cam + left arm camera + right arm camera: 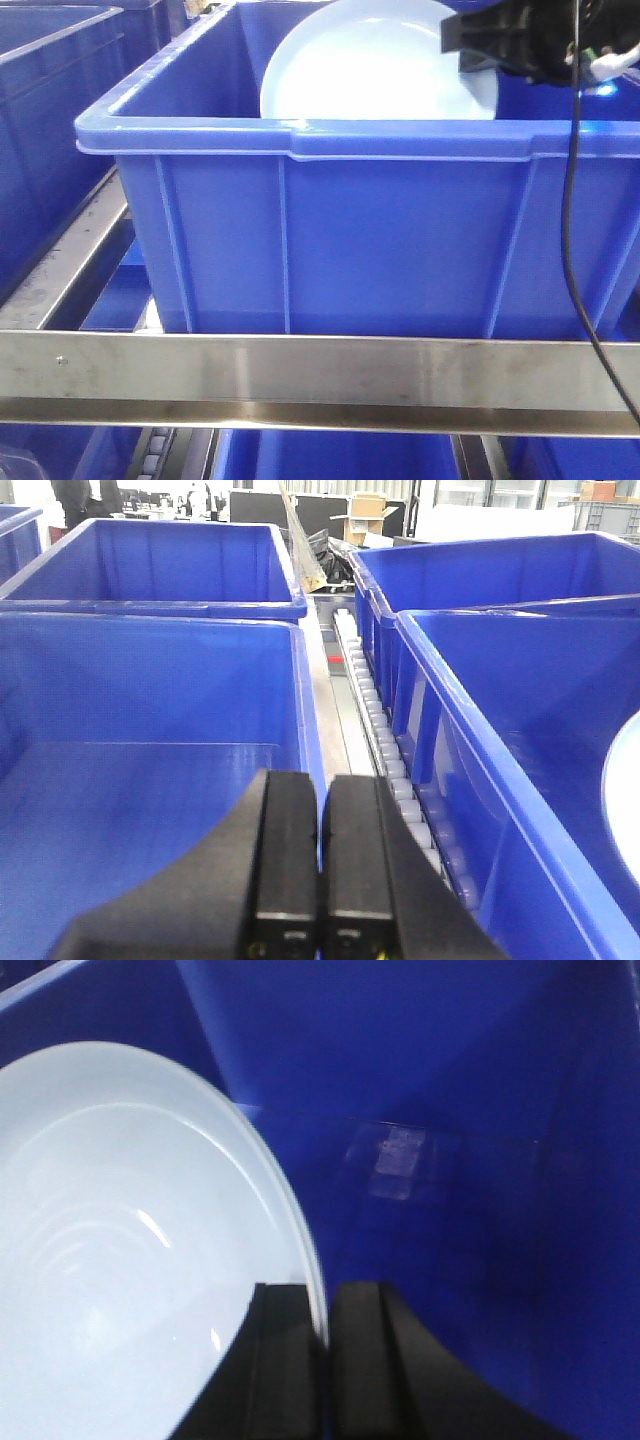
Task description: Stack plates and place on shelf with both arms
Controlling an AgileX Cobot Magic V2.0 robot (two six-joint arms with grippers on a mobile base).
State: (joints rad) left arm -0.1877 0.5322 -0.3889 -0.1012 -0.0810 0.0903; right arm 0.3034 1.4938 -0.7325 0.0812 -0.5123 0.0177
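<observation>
Plates first: I count only one plate (120,1260) for certain (a second beneath it I cannot make out), tilted up inside the blue bin (330,240). My right gripper (325,1360) is nearly closed, its fingers (285,1360) pinching the plate's rim on either side. My left gripper (320,870) has its jaws pressed together on nothing, above another blue bin (150,730), beside a roller track (385,740).

A pale bluish-white glossy plate (370,65) with faint concentric rings stands tilted inside the blue bin (300,140), rim raised near its right wall.
</observation>
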